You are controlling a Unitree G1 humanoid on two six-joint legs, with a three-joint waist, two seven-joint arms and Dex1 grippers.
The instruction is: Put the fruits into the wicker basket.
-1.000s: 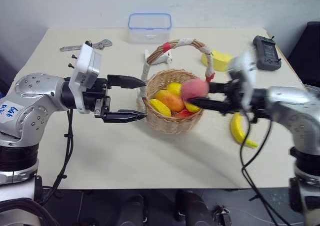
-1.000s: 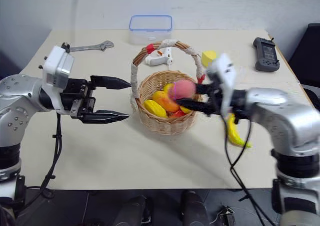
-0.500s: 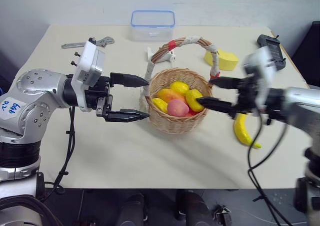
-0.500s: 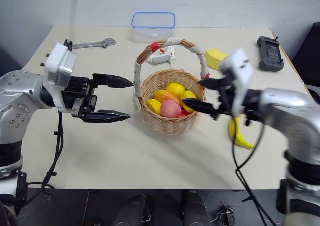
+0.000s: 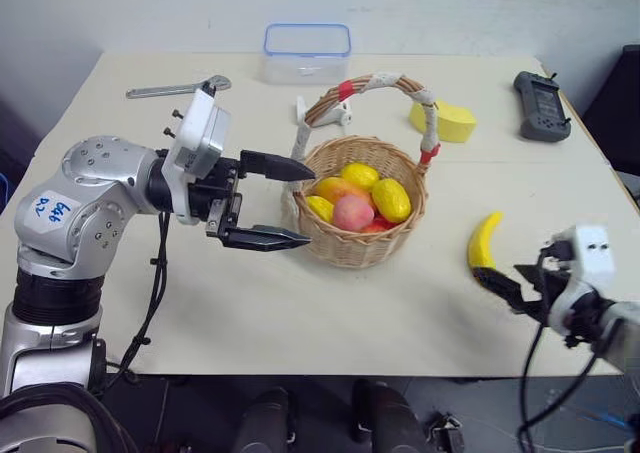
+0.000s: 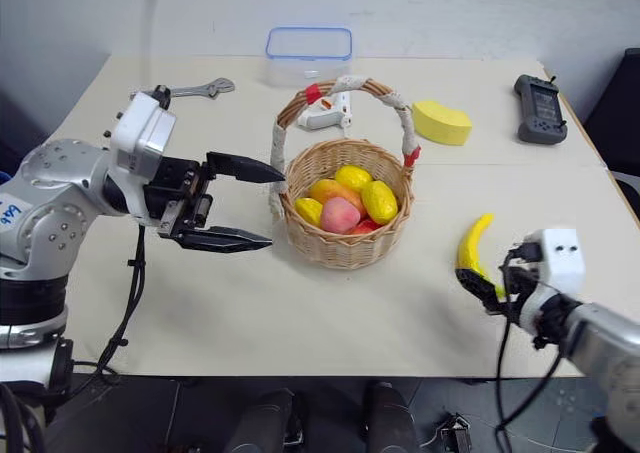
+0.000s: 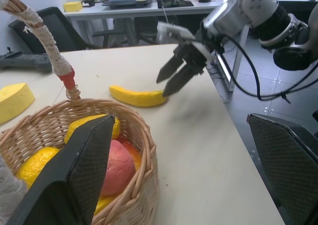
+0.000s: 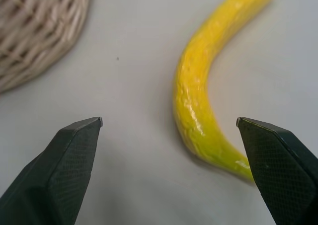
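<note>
The wicker basket stands mid-table with a pink-red peach, a yellow lemon-like fruit, an orange mango-like fruit and other yellow fruit inside. A yellow banana lies on the table to its right. My right gripper is open, still well above the table over the banana's near end; in the right wrist view the banana curves between its fingers. Open and empty, my left gripper hovers against the basket's left side.
A clear blue-rimmed box stands at the back. A wrench lies back left. A yellow sponge block and a black handheld device are back right. A white object sits behind the basket.
The right gripper opened and let the peach drop into the basket, then swung right and down toward the banana's near end. The left gripper has hardly moved.
</note>
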